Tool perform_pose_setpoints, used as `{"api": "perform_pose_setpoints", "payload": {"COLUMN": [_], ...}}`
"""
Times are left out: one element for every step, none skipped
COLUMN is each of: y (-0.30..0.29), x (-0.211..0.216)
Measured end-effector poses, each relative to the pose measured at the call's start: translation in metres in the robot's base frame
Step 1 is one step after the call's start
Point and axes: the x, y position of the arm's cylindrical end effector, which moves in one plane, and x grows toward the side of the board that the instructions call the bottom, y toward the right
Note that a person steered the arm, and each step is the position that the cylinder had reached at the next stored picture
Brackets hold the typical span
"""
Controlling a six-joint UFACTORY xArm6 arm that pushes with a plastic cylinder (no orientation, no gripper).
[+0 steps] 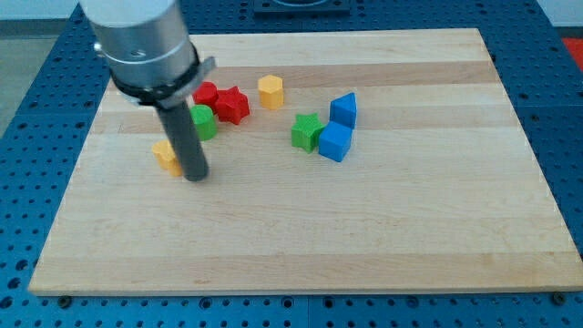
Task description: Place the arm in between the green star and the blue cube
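The green star (308, 131) lies near the board's middle. The blue cube (334, 142) sits against its right side, touching or nearly touching it. A second blue block (343, 110), with a peaked top, stands just above the cube. My tip (195, 175) rests on the board well to the left of the star, beside a yellow block (165, 155) that the rod partly hides.
A red block (207, 93), a red star (231, 105) and a green block (203, 122) cluster just above and right of the rod. A yellow hexagonal block (271, 91) stands further right. The wooden board (301, 246) lies on a blue perforated table.
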Motion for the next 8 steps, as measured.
{"api": "perform_pose_setpoints", "payload": {"y": [0.048,0.057,0.058,0.075,0.090,0.104,0.128,0.146], "x": [0.002,-0.051,-0.063,-0.069,-0.014,0.002,-0.009,-0.039]}}
